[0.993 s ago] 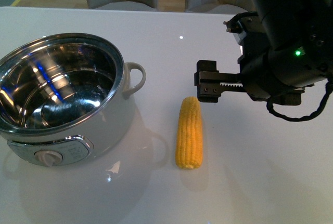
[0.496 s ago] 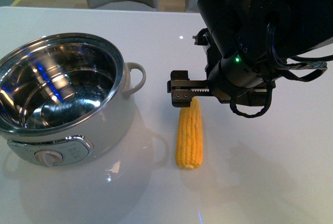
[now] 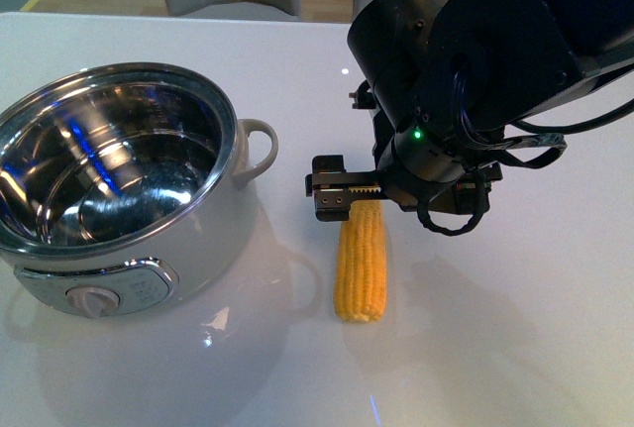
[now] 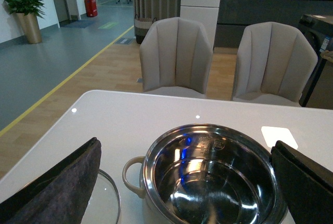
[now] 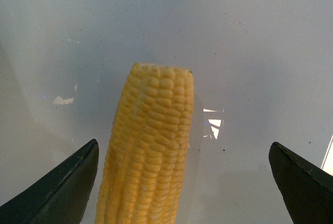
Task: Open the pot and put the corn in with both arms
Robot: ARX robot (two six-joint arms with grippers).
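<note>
Front view showed a yellow-orange corn cob (image 3: 361, 268) with neat kernel rows lying flat on the glossy white worktop (image 3: 515, 348), just beside the loop-handle side of the large round white electric pot (image 3: 230, 224) and not touching it. The black right gripper (image 3: 352, 194) hung nose-down over the cob's far end, on the pot's handle side. In the right wrist view its fingers (image 5: 62, 187) stood wide apart, flanking the cob without contact. The cob's long axis ran alongside the pot, near end toward the robot.
</note>
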